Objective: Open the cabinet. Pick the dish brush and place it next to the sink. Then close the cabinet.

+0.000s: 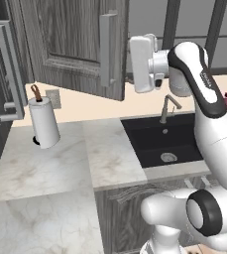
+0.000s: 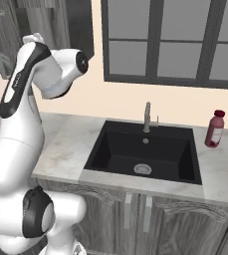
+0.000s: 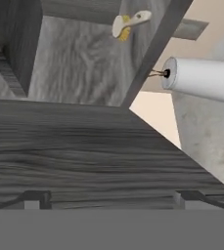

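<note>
In the hand view the end effector (image 3: 113,197) sits at the bottom of the frame, its two dark fingertips (image 3: 35,199) spread wide apart with nothing between them: released. Right in front of them a broad dark wood-grain panel, the edge of the swung-out door of the cabinet (image 3: 84,151), fills the lower half of the frame. Beyond it, in the upper middle, the cabinet's grey interior opens up, and the dish brush (image 3: 128,23) lies there near the top edge, pale cream with a yellowish part. To the upper right the paper towel roll (image 3: 201,78) appears sideways.

In the left base view the table (image 1: 45,168) of white marble spreads across the lower left, with the paper towel roll standing at centre left near the wall. The sink (image 1: 149,139) is set into the table at centre right, its faucet (image 1: 167,109) behind. Above, at upper centre, the cabinet door hangs open with its silver bar handle (image 1: 106,49).

In the right base view a red bottle (image 2: 215,128) stands on the table at the right of the sink.
</note>
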